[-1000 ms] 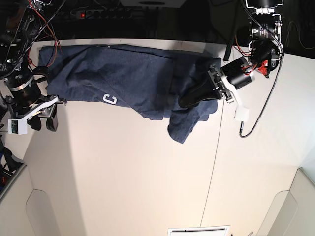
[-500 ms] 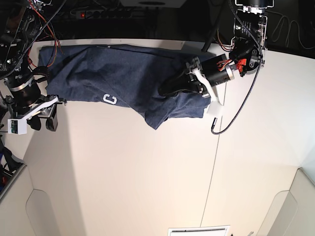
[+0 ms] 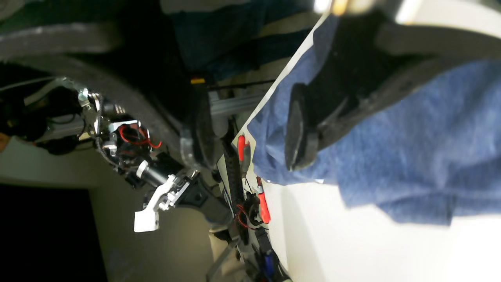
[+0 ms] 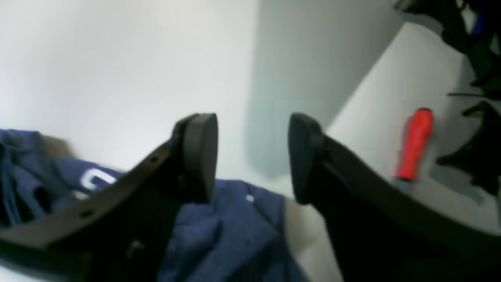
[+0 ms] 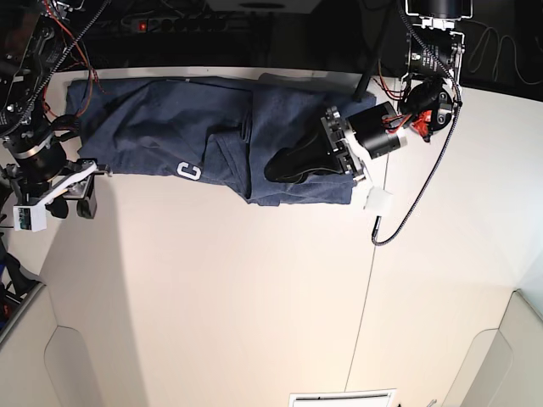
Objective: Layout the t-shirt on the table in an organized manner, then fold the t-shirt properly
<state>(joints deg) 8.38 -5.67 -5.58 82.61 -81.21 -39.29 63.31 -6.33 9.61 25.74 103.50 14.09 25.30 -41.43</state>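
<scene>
With the t-shirt [image 5: 212,136] bunched along the surface [image 5: 254,288], laying-out is judged unfinished: both the left hand [image 5: 284,165] and right hand [image 5: 72,206] are seen parted, empty, and a fresh edge grasp is needed.

the left gripper [image 5: 280,165] reaches in high from the worktop's far right side, its fingers [image 3: 299,129] spread apart, holding nothing. the right gripper [image 5: 72,206] hangs at the worktop's left edge, fingers [image 4: 197,156] parted, gripping nothing.

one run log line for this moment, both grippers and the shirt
left gripper: open over t-shirt | right gripper: open, empty | t-shirt: partly folded on table
</scene>
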